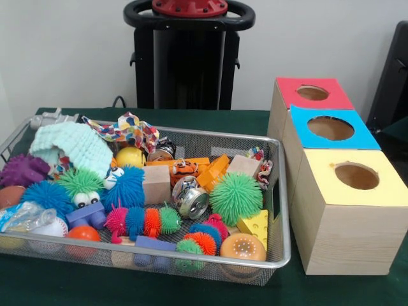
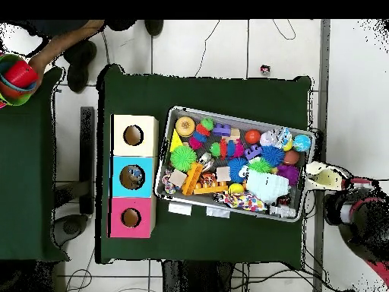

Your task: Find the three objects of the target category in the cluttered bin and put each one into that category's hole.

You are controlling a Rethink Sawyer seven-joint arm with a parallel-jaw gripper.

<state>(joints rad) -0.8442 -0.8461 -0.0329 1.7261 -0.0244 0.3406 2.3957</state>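
A wire mesh bin holds a jumble of toys. Among them are a green spiky ball, a blue fuzzy ball, a multi-colour caterpillar, a yellow cheese wedge, a wooden block, a metal tin and a mint knitted cloth. Right of the bin stand three wooden boxes with holes: red, blue and yellow. The arm is absent from the front view. In the overhead view my gripper hangs off the table, just beyond the bin's short end, holding nothing I can make out.
An orange dotted ball and a baseball lie along the bin's near wall. Something small shows inside the blue box's hole. A person's arm and red cups are at the overhead view's top left.
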